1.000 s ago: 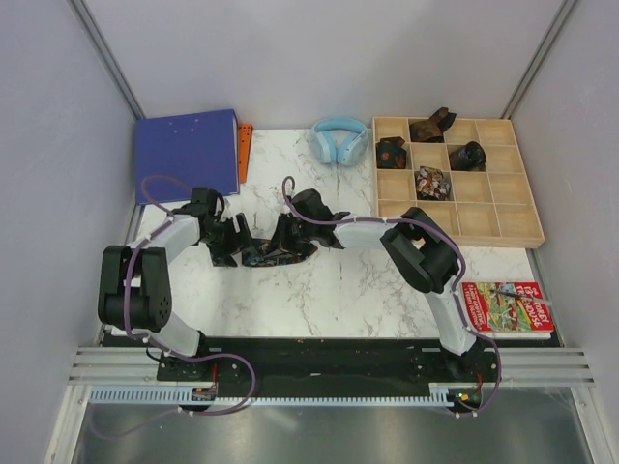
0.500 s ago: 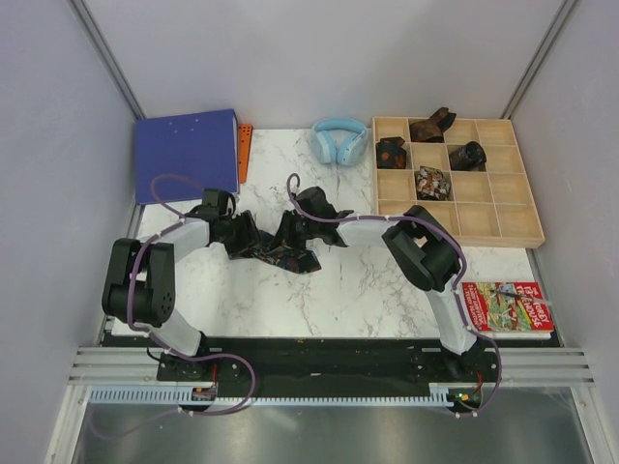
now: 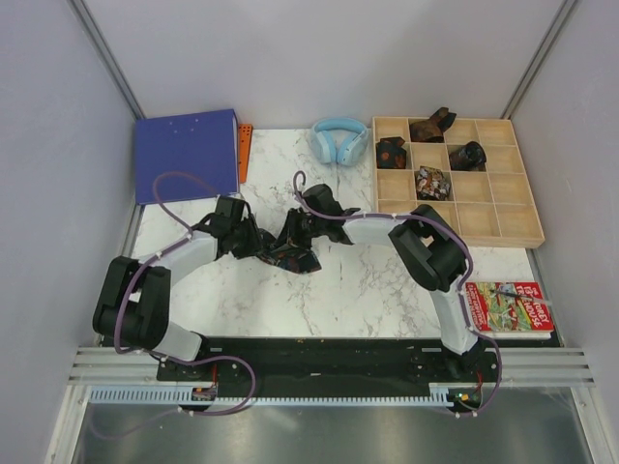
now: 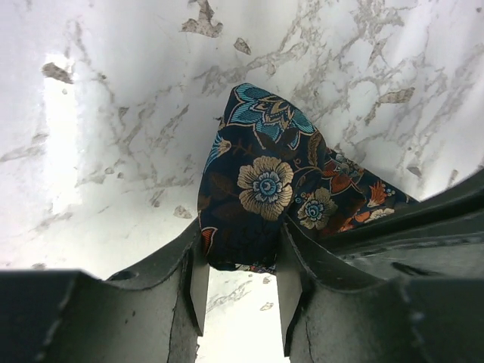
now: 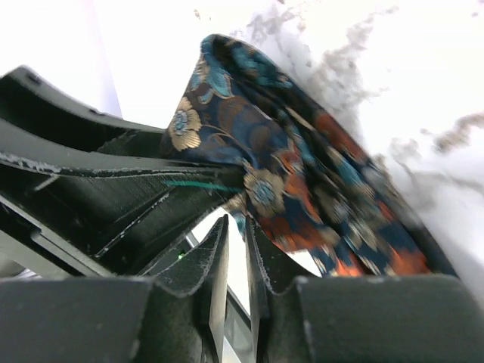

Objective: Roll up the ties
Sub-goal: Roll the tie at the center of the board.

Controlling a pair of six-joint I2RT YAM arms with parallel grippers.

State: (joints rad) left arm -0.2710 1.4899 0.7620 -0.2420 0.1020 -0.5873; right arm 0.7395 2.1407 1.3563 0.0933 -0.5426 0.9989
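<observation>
A dark navy floral tie (image 3: 290, 255) lies bunched on the marble table between my two grippers. My left gripper (image 3: 249, 241) is shut on one folded end of it; in the left wrist view the tie (image 4: 261, 181) sits clamped between the fingertips of that gripper (image 4: 240, 249). My right gripper (image 3: 293, 230) meets the tie from the right. In the right wrist view its jaws (image 5: 236, 223) are almost together, opening beside the tie (image 5: 302, 174) with nothing between them. Several rolled ties (image 3: 432, 182) sit in compartments of the wooden tray (image 3: 493, 217).
Light-blue headphones (image 3: 339, 140) lie at the back centre. A blue binder (image 3: 189, 153) with an orange strip (image 3: 245, 150) lies at the back left. A colourful book (image 3: 510, 307) lies at the front right. The left gripper's finger (image 5: 113, 189) crowds the right wrist view.
Both grippers have moved right and toward the back with the tie. The left arm has stretched out further and the tie is bunched tighter between them.
</observation>
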